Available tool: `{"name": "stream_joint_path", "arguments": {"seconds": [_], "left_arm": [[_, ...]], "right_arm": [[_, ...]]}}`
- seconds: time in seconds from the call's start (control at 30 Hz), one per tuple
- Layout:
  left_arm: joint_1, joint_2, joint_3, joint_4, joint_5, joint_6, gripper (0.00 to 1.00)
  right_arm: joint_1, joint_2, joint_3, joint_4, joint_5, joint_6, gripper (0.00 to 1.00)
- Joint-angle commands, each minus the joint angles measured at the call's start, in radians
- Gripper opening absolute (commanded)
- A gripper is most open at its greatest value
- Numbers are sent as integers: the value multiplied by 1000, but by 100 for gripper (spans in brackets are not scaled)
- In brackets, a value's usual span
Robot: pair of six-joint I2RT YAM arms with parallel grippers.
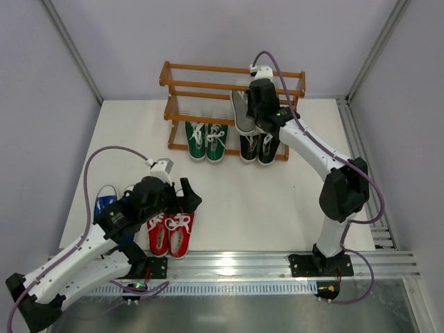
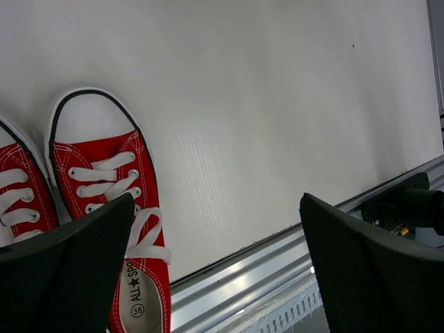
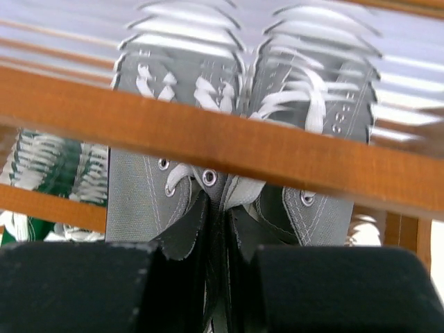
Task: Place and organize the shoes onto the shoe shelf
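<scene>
Right now your right gripper [image 3: 222,263] is clamped on the grey pair [image 3: 139,198]. Its fingers [image 3: 76,284] are drawn nearly together and pinch the inner heel walls of both shoes between them. The grey toes reach past an orange-brown rail of the shoe shelf [image 1: 208,68]. You cannot tell from these views whether the soles rest on a tier.

From above, the shelf stands at 12 o'clock on the table [image 1: 236,201]. On its lowest tier the green pair [image 1: 207,141] sits toward 9 o'clock and the black pair [image 1: 258,148] toward 3 o'clock, directly below the grey shoes.

Your left gripper [image 2: 216,208] is spread wide and holds nothing, with bare table and part of a red shoe between its fingers [image 2: 76,277]. It hovers just over the red pair [image 1: 171,232], which lies side by side at 7 o'clock near the table's front edge, toes pointing toward the shelf. A blue shoe [image 1: 106,205] lies at 8 o'clock, half hidden by your left arm.
</scene>
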Motion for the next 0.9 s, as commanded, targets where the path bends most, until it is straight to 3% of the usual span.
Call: {"name": "stream_joint_path", "arguments": {"seconds": [0.0,0.8,0.83,0.87], "left_arm": [[-4,-22,19,-15,-22,0,100],[-3,-73,-14,-38,-37,-25,100],[-3,-79,-14,-38,-37,-26,100],[-4,-80,-14,-40,-39,-26,100]], "right_arm": [[-5,-13,132,181,69,-27,4],[-70,6,25,141,60,53,4],[-70,-2,19,139,57,59,8],[-70,-21,11,138,56,65,22]]}}
